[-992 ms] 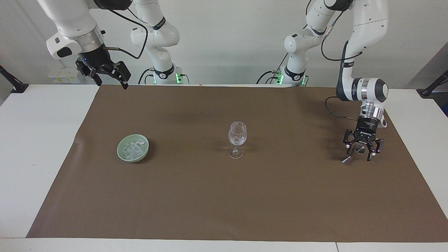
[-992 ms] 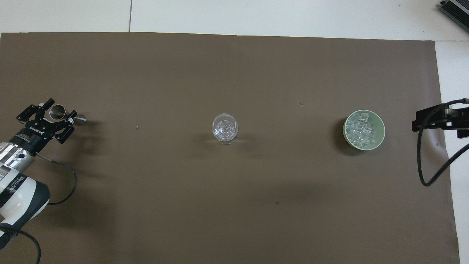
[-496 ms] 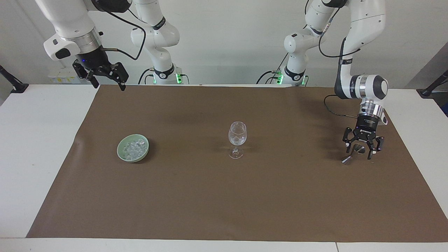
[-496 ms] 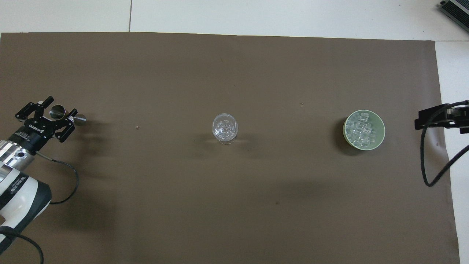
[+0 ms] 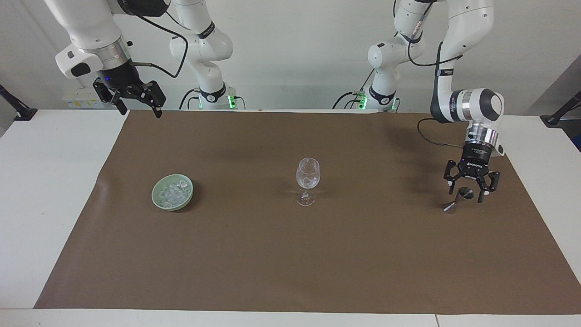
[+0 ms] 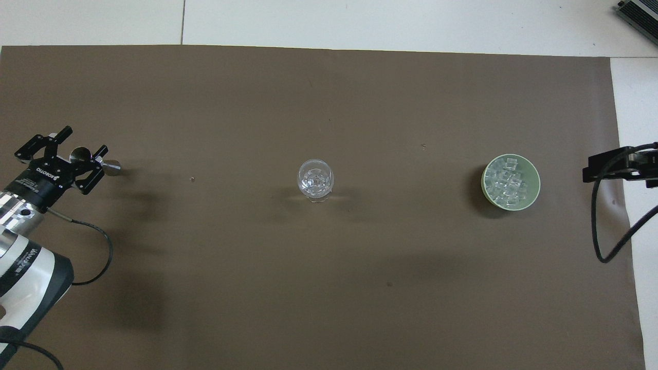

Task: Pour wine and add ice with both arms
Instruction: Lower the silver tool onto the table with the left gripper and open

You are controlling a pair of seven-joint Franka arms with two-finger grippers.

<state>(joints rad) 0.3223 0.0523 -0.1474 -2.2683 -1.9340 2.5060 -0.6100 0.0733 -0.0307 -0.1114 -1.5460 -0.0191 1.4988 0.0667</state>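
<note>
A clear stemmed glass (image 5: 307, 176) stands mid-mat with ice (image 6: 315, 180) glittering in its bowl. No wine shows in either view. More ice (image 5: 172, 193) fills a pale green bowl (image 5: 156, 200) toward the right arm's end. A silver jigger (image 5: 457, 200) lies on its side toward the left arm's end. My left gripper (image 5: 466, 194) hangs open just over the jigger's wide mouth (image 6: 79, 154), holding nothing. High over the mat's corner by its own base, my right gripper (image 5: 140, 110) waits open and empty; only its tip (image 6: 588, 173) shows at the overhead view's edge.
A brown mat (image 5: 290, 263) covers most of the white table (image 5: 50, 190). A black cable (image 6: 599, 226) loops down from the right arm past the bowl's end of the mat. Both arm bases stand at the robots' edge.
The left gripper has lifted off the jigger, which stays lying in the same spot. The right gripper has barely moved.
</note>
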